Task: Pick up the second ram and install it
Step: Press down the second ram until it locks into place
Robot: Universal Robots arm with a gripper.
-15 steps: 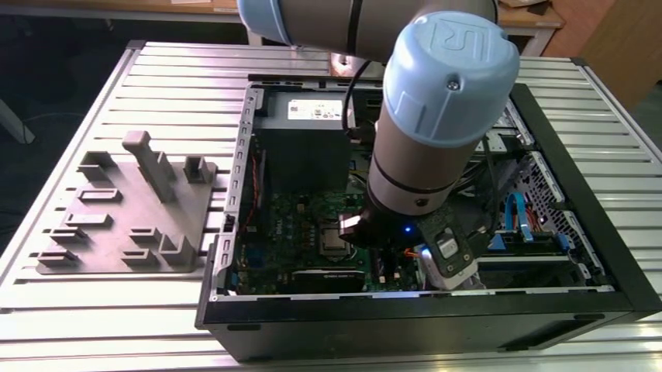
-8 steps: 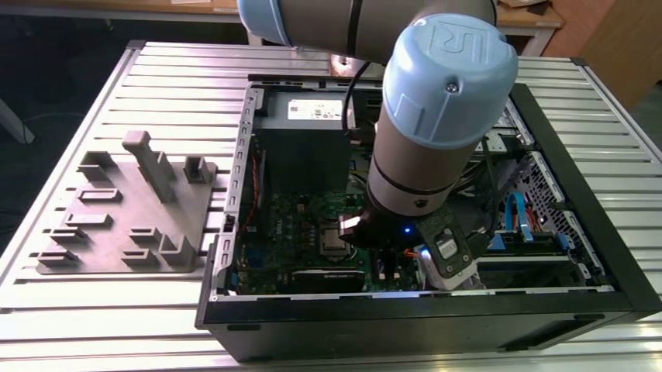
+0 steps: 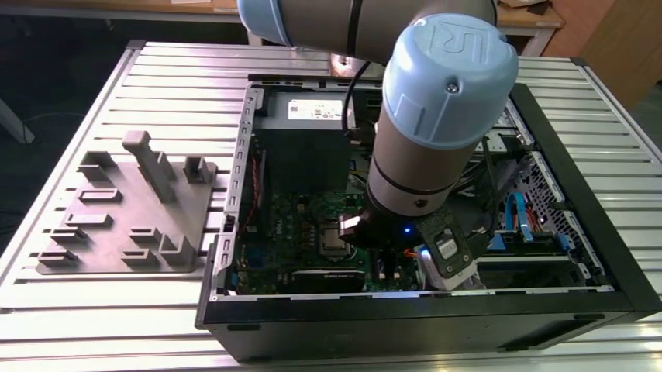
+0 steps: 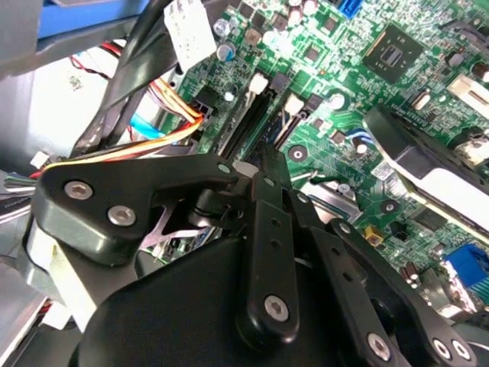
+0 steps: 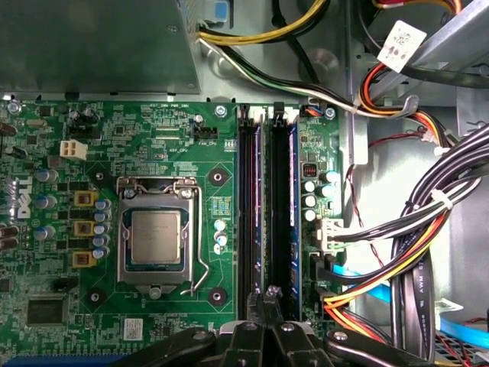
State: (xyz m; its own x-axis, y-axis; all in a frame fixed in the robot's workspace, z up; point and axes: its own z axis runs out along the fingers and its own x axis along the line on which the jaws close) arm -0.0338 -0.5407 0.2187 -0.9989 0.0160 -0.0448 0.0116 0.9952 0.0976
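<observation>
While the arm point(image 3: 435, 116) leans down into the open computer case point(image 3: 579, 256) at the centre of the exterior view, its tool point(image 5: 266, 300) sits at the lower middle of the first wrist view, right over the near end of the memory slots point(image 5: 267, 214). Its fingertips point(image 5: 272, 293) look pressed close together there, with no clear gap, though I cannot tell whether a thin board is pinched between them. Two long dark strips run up the middle of that frame beside the processor socket point(image 5: 157, 237); the second ram point(image 5: 283, 214) appears to be the right-hand one, lying in its slot next to the blue edge, but from here I cannot be sure it is fully seated. In the second wrist view the tool's black linkages point(image 4: 260, 252) crowd the lower half of the frame, just above the green motherboard point(image 4: 351, 84). Over at the left of the exterior view, the grey fixture point(image 3: 124, 209) on the counter point(image 3: 62, 139) carries no strip that I can see. By my judgement the pickup is done and the work is at the seating stage.
</observation>
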